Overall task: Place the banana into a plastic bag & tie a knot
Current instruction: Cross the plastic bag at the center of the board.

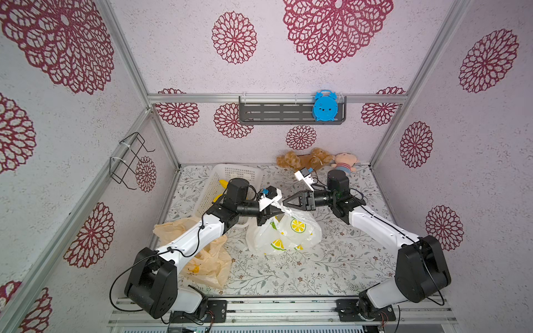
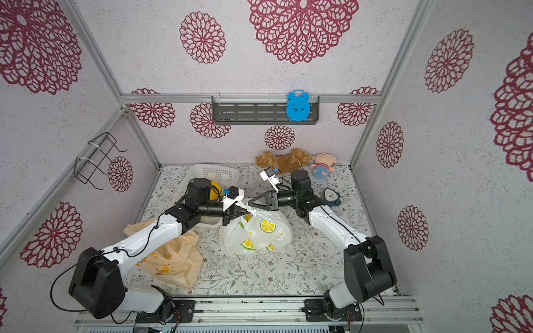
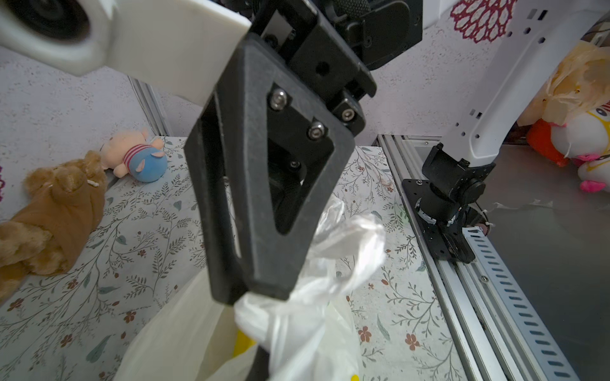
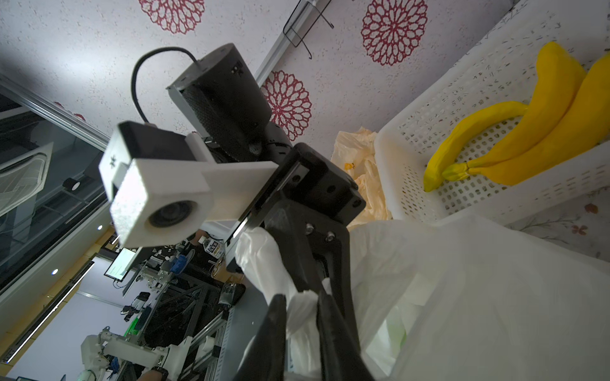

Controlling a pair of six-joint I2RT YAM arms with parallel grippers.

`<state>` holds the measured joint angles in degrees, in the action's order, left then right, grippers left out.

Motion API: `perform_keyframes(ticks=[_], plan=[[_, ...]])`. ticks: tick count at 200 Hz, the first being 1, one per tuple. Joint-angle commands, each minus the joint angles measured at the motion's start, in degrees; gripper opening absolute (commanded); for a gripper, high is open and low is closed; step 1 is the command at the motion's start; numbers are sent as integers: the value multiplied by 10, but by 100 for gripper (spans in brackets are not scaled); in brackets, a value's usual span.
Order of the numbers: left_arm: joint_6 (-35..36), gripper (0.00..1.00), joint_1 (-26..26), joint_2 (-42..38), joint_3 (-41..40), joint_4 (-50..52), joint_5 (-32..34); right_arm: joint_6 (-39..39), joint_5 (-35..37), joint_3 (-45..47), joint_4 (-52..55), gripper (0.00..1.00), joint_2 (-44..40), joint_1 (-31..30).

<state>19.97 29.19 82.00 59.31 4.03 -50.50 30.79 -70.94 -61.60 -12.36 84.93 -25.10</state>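
Gripping from opposite sides, the two grippers meet almost tip to tip above the white plastic bag (image 1: 288, 239) with lemon prints. The left gripper (image 1: 276, 214) is clamped tight on the bag's twisted handle (image 2: 247, 208), which runs as a white cord from its jaws across to the right gripper (image 1: 285, 203). The right gripper's jaws stand narrow, with a bunched strand of the same plastic pressed between its fingers (image 4: 275, 330). In the left wrist view, more loose plastic spills out just past its tips. The bag's body sits on the flowered table (image 1: 317, 274) directly below both grippers. What looks like the banana (image 3: 243, 341) shows as a solid yellow sliver inside the bag, right beneath the right gripper's tips. Behind the left gripper, on the side away from the right one, a white basket (image 1: 239, 168) holds a bunch of bananas (image 4: 544, 109). A crumpled tan bag (image 1: 202, 259) lies under the left arm, well back from its gripper. Beyond the right gripper, against the back wall, lie a brown teddy (image 1: 302, 160) and a pink doll (image 1: 344, 163).
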Motion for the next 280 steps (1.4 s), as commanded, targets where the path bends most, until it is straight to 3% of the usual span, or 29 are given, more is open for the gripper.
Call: perform_keyframes(ticks=[1,71,119,213,280], plan=[[38,0,-5,-17,27,11,-21,-92,-23,-18,95,20,-30,-7],[112,0,-5,-7,59,82,-53,-209,-16,-42,225,23,-19,-23],[126,0,-7,-7,64,95,-55,-265,-9,-59,286,31,-7,-29],[123,0,-9,-3,67,98,-58,-289,6,-45,312,36,-23,-38],[106,0,-13,-7,59,72,-59,-299,53,-35,327,32,-53,-44]])
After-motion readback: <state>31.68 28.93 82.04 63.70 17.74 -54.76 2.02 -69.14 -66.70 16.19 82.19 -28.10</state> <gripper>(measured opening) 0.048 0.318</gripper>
